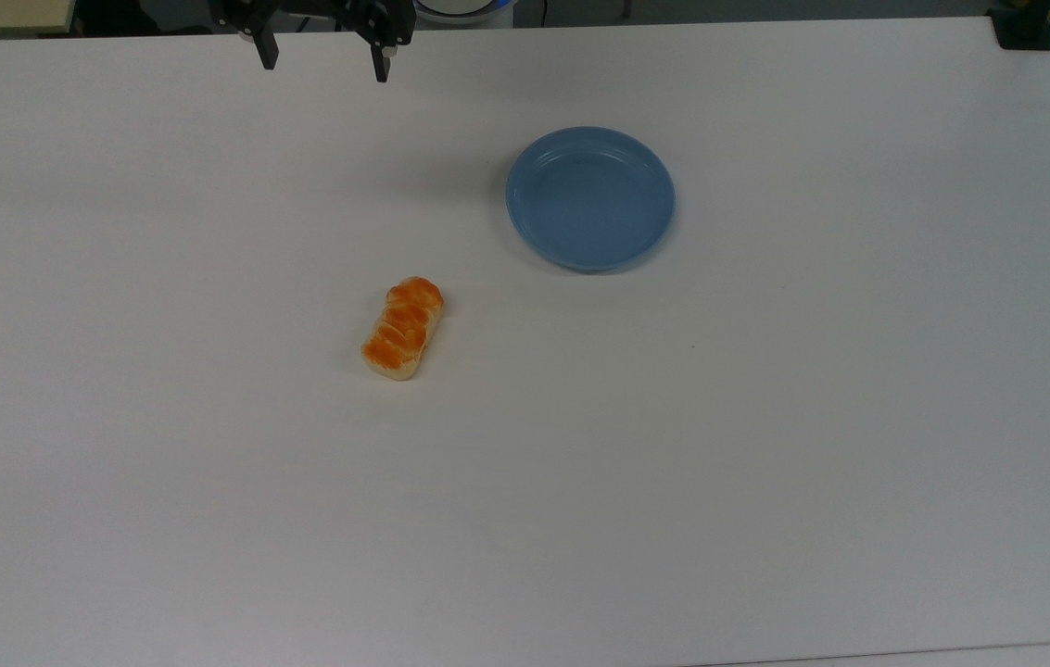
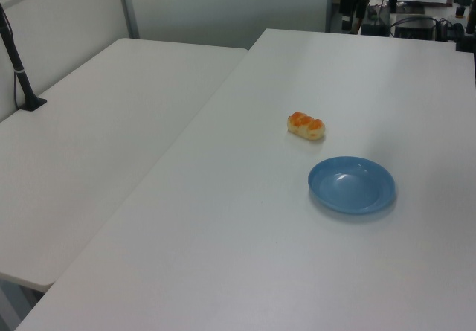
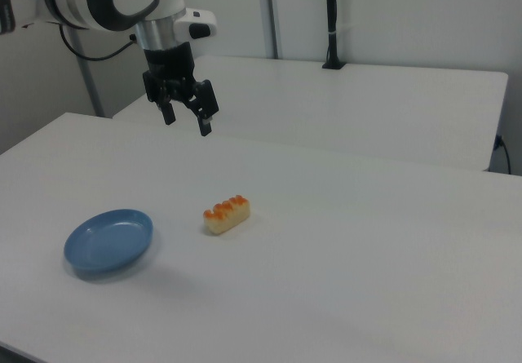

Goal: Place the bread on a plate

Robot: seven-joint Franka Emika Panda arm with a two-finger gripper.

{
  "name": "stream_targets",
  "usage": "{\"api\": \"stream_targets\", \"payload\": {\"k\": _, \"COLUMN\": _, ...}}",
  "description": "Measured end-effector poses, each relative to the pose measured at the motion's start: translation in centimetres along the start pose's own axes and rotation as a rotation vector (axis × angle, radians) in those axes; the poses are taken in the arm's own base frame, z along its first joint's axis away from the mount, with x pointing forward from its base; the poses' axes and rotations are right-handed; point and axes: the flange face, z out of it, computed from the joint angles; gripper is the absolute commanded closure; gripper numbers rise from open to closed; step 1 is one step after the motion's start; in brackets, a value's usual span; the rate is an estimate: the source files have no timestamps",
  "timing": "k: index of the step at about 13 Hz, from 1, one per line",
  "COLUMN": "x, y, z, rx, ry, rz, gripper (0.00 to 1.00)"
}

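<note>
White table (image 1: 765, 463): bread (image 1: 403, 328) well apart from raised gripper (image 1: 325, 65)

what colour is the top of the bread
Glossy orange-brown in segments, over pale cream sides; the bread shows this best in the top view.

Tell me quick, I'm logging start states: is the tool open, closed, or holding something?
Tool: open, holding nothing, up off the table, apart from the bread.

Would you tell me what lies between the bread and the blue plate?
Nothing: in the top view, bare white table separates the bread from the plate.
</note>
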Motion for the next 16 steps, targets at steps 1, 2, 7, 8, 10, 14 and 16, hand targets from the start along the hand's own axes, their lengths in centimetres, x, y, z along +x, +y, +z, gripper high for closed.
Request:
{"api": "stream_targets", "payload": {"k": 1, "x": 0.0, "y": 0.0, "z": 0.0, "rx": 0.0, "ry": 0.0, "rz": 0.0, "gripper": 0.0}}
{"api": "stream_targets", "payload": {"k": 2, "x": 0.0, "y": 0.1, "z": -0.1, "rx": 0.0, "ry": 0.002, "rz": 0.001, "gripper": 0.0}}
{"api": "stream_targets", "payload": {"k": 7, "x": 0.1, "y": 0.4, "z": -0.5, "rx": 0.0, "ry": 0.011, "rz": 0.007, "gripper": 0.0}}
{"api": "stream_targets", "payload": {"k": 8, "x": 0.1, "y": 0.4, "z": -0.5, "rx": 0.0, "ry": 0.011, "rz": 0.007, "gripper": 0.0}}
{"api": "stream_targets", "payload": {"k": 10, "x": 0.1, "y": 0.4, "z": -0.5, "rx": 0.0, "ry": 0.011, "rz": 0.007, "gripper": 0.0}}
{"api": "stream_targets", "payload": {"k": 14, "x": 0.6, "y": 0.1, "z": 0.9, "rx": 0.01, "ry": -0.014, "rz": 0.005, "gripper": 0.0}}
{"api": "stream_targets", "payload": {"k": 16, "x": 1.7, "y": -0.2, "z": 2.7, "rx": 0.035, "ry": -0.021, "rz": 0.013, "gripper": 0.0}}
